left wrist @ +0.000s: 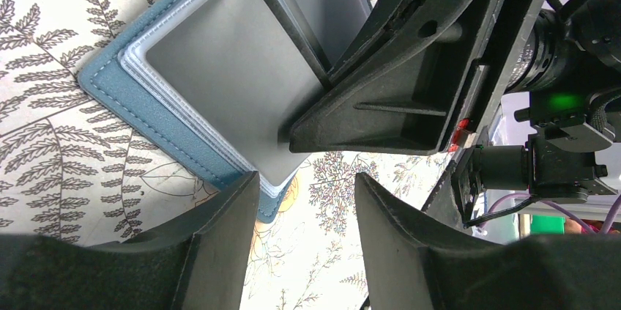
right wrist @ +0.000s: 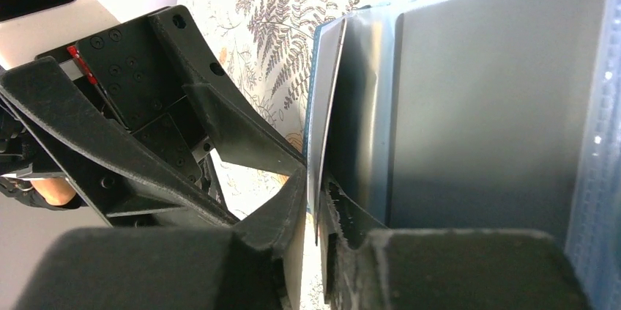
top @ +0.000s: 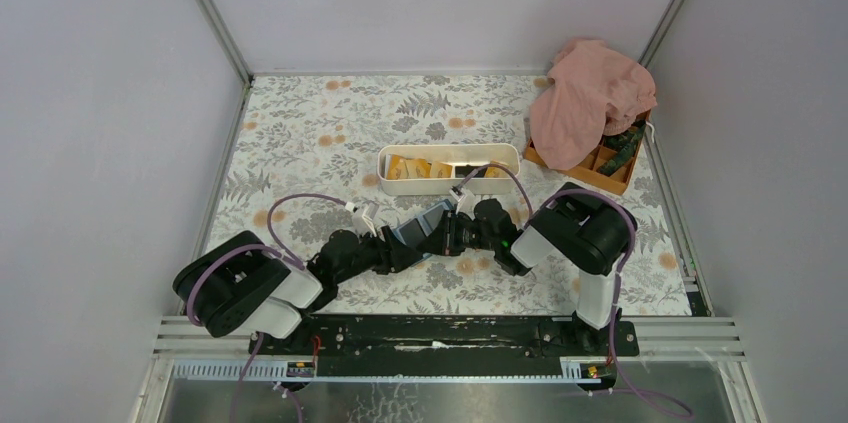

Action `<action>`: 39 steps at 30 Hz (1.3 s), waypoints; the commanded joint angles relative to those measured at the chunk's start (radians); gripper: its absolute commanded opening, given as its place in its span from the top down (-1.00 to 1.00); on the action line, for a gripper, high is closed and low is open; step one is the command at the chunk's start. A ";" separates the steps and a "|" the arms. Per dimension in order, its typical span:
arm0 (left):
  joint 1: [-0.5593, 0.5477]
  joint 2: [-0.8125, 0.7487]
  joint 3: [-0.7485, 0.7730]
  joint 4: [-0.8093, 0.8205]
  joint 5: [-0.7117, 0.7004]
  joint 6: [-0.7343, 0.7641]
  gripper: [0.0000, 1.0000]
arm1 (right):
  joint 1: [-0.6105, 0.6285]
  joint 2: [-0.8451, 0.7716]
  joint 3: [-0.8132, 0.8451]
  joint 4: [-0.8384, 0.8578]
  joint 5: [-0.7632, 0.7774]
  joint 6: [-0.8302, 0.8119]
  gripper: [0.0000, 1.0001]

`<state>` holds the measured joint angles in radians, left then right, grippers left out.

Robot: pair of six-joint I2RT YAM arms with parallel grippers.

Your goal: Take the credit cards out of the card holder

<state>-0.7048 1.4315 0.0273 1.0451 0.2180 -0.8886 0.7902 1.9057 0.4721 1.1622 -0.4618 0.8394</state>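
The blue card holder (top: 420, 224) lies open on the floral table between my two grippers, its grey pockets (left wrist: 220, 75) facing up. In the right wrist view a thin grey credit card (right wrist: 326, 83) stands on edge at the holder's (right wrist: 498, 105) left side. My right gripper (right wrist: 316, 182) is shut on the card's lower edge. My left gripper (left wrist: 307, 178) is open with the holder's near corner between its fingers, and its left finger (left wrist: 227, 237) sits at that corner. Several orange-yellow cards (top: 415, 169) lie in a white tray.
The long white tray (top: 448, 147) stands just behind the holder. At the back right an orange compartment box (top: 600, 175) is partly covered by a pink cloth (top: 590, 98). White walls close in the table on three sides.
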 commanded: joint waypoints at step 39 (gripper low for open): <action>0.048 0.125 -0.045 0.202 0.040 -0.026 -0.14 | -0.128 -0.232 -0.029 -0.232 -0.002 -0.174 0.87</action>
<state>-0.6655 1.5444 0.0143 1.1984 0.2478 -0.9260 0.6735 1.7149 0.4400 0.9260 -0.4820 0.6960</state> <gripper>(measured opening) 0.575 0.131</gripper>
